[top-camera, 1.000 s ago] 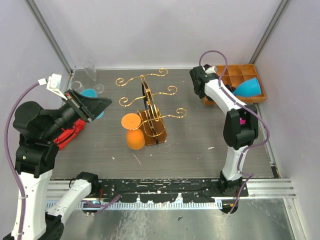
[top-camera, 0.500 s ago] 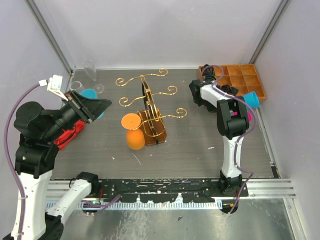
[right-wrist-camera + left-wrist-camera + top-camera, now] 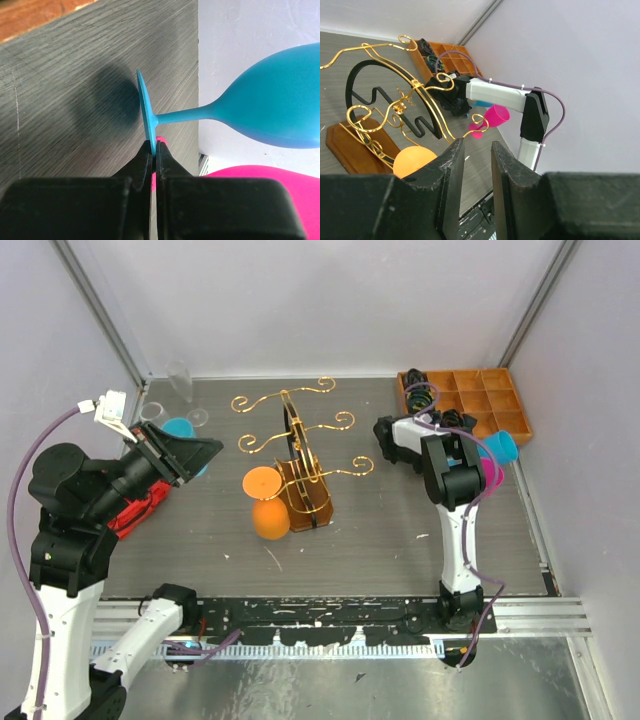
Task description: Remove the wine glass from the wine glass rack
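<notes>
A compartmented wooden tray (image 3: 487, 398) sits in the desk's far right corner, clear glasses (image 3: 180, 380) stand far left, and something red (image 3: 140, 508) lies by the left edge.

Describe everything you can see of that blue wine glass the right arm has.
The blue wine glass looks like matte opaque plastic: rounded bowl, thin stem, flat disc foot. It is held sideways above the table edge, stem level. The right gripper is shut on the foot's rim. A pink glass is close beside; contact unclear.

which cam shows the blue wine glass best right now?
Right wrist: blue wine glass side-on, bowl, stem, foot, with right gripper shut on its foot edge. Top external shows only its bowl past the right arm; left wrist, barely a blue sliver.
</notes>
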{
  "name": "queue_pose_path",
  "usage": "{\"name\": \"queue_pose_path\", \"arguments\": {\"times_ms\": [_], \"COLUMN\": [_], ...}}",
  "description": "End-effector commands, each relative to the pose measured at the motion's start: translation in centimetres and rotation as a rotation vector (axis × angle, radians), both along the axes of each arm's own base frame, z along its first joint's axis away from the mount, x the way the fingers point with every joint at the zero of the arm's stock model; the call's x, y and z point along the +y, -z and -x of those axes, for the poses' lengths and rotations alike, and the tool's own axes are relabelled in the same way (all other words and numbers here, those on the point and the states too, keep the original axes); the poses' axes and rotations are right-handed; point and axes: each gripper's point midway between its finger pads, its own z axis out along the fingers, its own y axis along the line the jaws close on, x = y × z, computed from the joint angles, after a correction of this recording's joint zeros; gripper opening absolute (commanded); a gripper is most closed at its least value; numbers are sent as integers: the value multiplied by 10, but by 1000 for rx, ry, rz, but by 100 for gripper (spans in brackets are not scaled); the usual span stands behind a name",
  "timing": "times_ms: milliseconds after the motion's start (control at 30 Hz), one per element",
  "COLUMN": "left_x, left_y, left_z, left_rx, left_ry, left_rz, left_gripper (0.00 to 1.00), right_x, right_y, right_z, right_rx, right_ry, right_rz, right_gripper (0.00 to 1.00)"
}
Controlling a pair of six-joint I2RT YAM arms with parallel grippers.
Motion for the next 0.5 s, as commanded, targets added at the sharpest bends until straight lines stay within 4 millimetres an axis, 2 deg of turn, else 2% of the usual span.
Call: {"name": "queue_pose_path", "arguments": {"times_ms": [0, 100, 300, 467], "left_x": [2, 2, 2, 5], "left_y": [-3, -2, -2, 0], "left_z": [5, 5, 5, 6], "left_rx": [-19, -16, -16, -18], "left_ry": [-2, -4, -7, -19], "left_rz": [-8, -9, -10, -23], "left_gripper": [35, 35, 35, 35], "right_x": [6, 10, 30, 36], "right_y": [12, 10, 8, 17], "right_z": [3, 1, -3, -1], "right_rx": [-34, -34, -22, 14], "right_ry": [14, 1, -63, -81], "right_rz": [6, 42, 127, 173], "right_gripper": [1, 1, 1, 1]}}
